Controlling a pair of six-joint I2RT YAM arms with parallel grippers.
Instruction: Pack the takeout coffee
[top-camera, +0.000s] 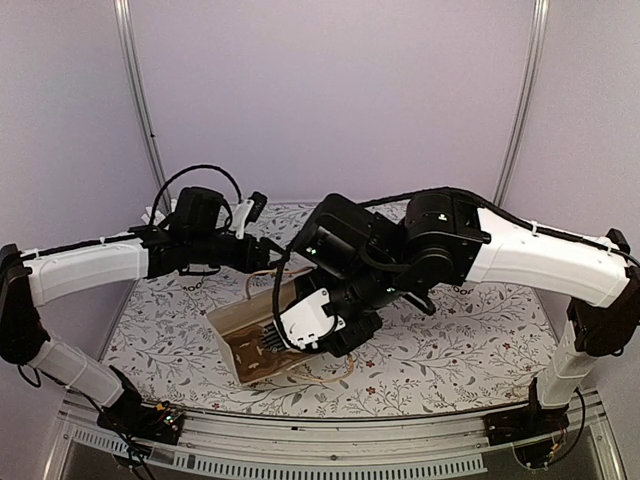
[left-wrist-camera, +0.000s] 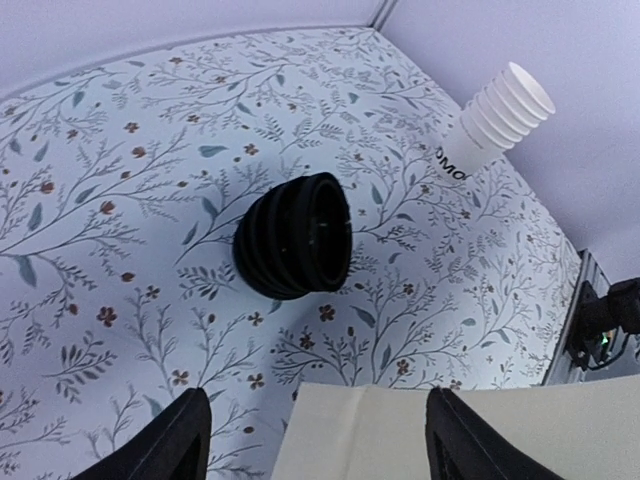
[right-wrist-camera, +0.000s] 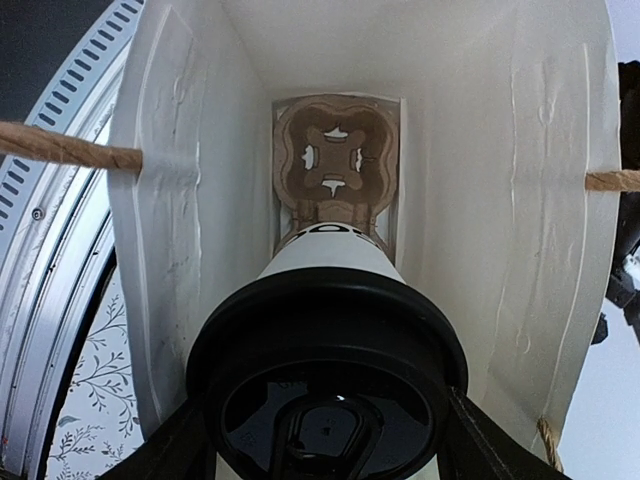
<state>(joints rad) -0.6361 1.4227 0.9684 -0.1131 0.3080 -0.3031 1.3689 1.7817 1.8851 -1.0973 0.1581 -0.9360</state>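
Coffee cup (right-wrist-camera: 325, 330) fills the lower middle of the right wrist view, black lid nearest the lens and white body running away up the frame. Its long axis lies along the claw's own line of sight, base pointing deep into a white paper bag (right-wrist-camera: 480, 200). The right gripper (right-wrist-camera: 325, 445) is clamped on the cup, one dark finger pressed to each side of the lid rim at the bottom corners. The cup sits inside the bag's mouth, between the two side walls, and its far end overlaps the lower edge of a brown cardboard cup carrier (right-wrist-camera: 337, 165) at the bag's far end. Whether the base touches the carrier cannot be told. Rope handles (right-wrist-camera: 60, 148) cross the left and right edges of that frame.

In the left wrist view, the left gripper (left-wrist-camera: 325, 440) has its fingers wide apart at the bottom edge. A cream panel of the bag lies between them, but contact cannot be told. Beyond it on the flowered table (left-wrist-camera: 120, 200), a stack of black lids (left-wrist-camera: 295, 235) lies on its side at centre. A stack of white cups (left-wrist-camera: 495, 120) lies at upper right.

From above, the right arm (top-camera: 530, 250) reaches in from the right, folds sharply and points down-left into the bag at lower centre. The left arm (top-camera: 90, 265) stretches level from the left toward the bag's upper edge.
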